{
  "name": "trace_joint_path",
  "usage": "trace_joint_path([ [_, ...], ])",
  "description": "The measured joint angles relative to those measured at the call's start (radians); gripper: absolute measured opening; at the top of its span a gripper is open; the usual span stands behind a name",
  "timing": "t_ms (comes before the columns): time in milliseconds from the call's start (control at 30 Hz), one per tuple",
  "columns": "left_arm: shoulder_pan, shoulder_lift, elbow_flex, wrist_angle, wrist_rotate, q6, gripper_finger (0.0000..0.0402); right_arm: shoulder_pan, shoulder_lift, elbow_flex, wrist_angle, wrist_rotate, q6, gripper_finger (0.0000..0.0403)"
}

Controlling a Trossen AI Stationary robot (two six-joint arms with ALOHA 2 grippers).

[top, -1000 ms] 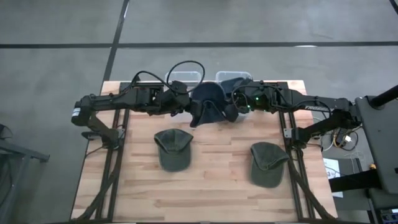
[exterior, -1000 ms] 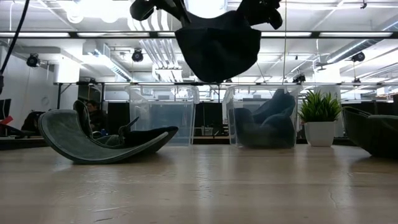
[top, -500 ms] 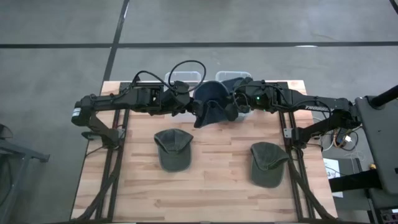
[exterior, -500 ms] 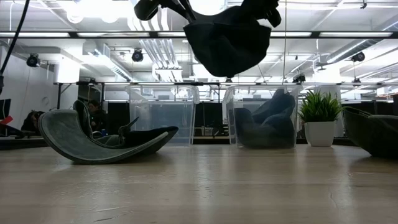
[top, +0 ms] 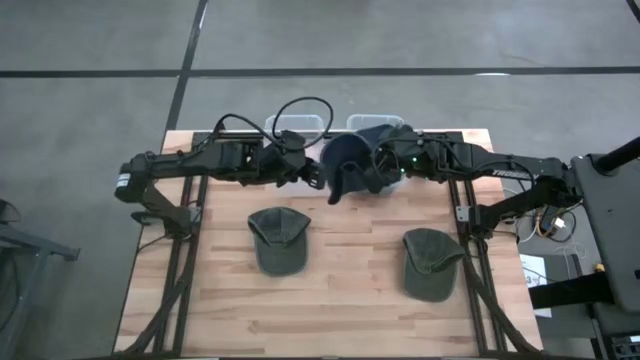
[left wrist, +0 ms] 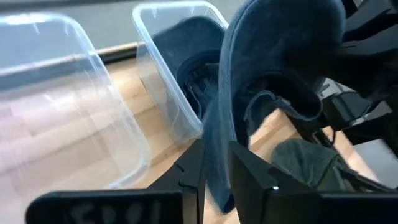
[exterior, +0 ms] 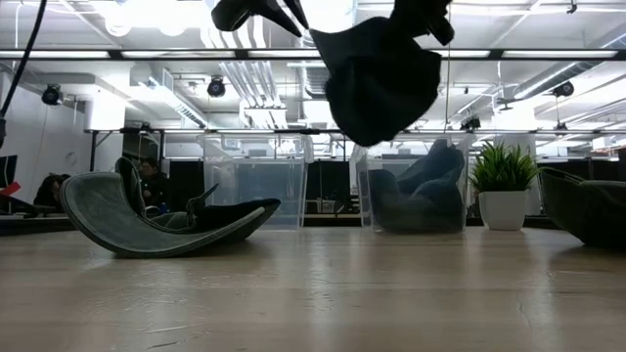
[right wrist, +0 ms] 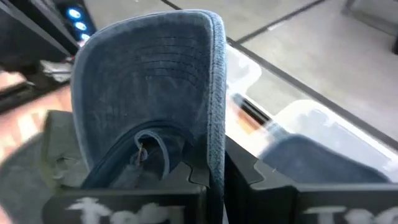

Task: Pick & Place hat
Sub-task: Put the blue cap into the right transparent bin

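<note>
A dark blue hat hangs in the air between my two grippers, over the table's far middle, clear of the table in the low view. My left gripper is at the hat's left side and my right gripper is at its right side. Only the right one is shut on the hat. Two green hats lie on the table: one at the near left, one at the near right. My left gripper has just let go of the blue hat, its fingers slightly open beside it, coming level from the table's left. The hat is lifted clear and hangs below the fingers. My right gripper pinches the stitched edge of the hat's brim between its two fingers, coming level from the table's right. The brim stands upright above the fingers, its underside and the back strap toward the camera. The hat is clear of the table.
Two clear plastic bins stand at the table's far edge: the left one and the right one, which holds dark hats. A potted plant stands behind the table at the right. People sit in the room beyond.
Both grippers have barely moved; the blue hat has swung slightly to the right. The hat stays lifted clear. In the low view it has shifted right and hangs more under the right gripper.
</note>
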Motion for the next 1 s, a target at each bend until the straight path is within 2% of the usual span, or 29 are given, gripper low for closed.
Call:
trace_joint_path([
  [167, 0.007, -0.06, 0.007, -0.019, -0.05, 0.07, 0.0061, -0.036, -0.046, 0.0, 0.003, 0.013, 0.071, 0.0012],
  [333, -0.012, -0.154, 0.002, -0.135, -0.177, 0.09, 0.0061, -0.17, -0.096, -0.003, -0.018, 0.003, 0.169, 0.0011],
  [500, -0.051, -0.214, -0.003, -0.289, -0.235, 0.116, 0.0062, -0.368, -0.097, -0.006, -0.016, -0.202, 0.221, 0.0011],
  [600, -0.091, -0.231, -0.038, -0.308, -0.284, 0.149, 0.0062, -0.478, -0.06, -0.014, -0.017, -0.322, 0.247, 0.0011],
  [700, -0.132, -0.254, -0.106, -0.278, -0.351, 0.192, 0.0062, -0.557, -0.019, -0.014, -0.004, -0.439, 0.265, 0.0011],
  [767, -0.155, -0.28, -0.17, -0.238, -0.38, 0.199, 0.0062, -0.591, 0.007, -0.014, -0.008, -0.48, 0.264, 0.0011],
  [867, -0.18, -0.347, -0.296, -0.115, -0.377, 0.219, 0.0062, -0.619, 0.041, -0.016, -0.01, -0.5, 0.248, 0.0011],
  [1000, -0.199, -0.482, -0.493, 0.127, -0.32, 0.291, 0.0062, -0.642, 0.06, -0.016, -0.056, -0.523, 0.228, 0.0011],
])
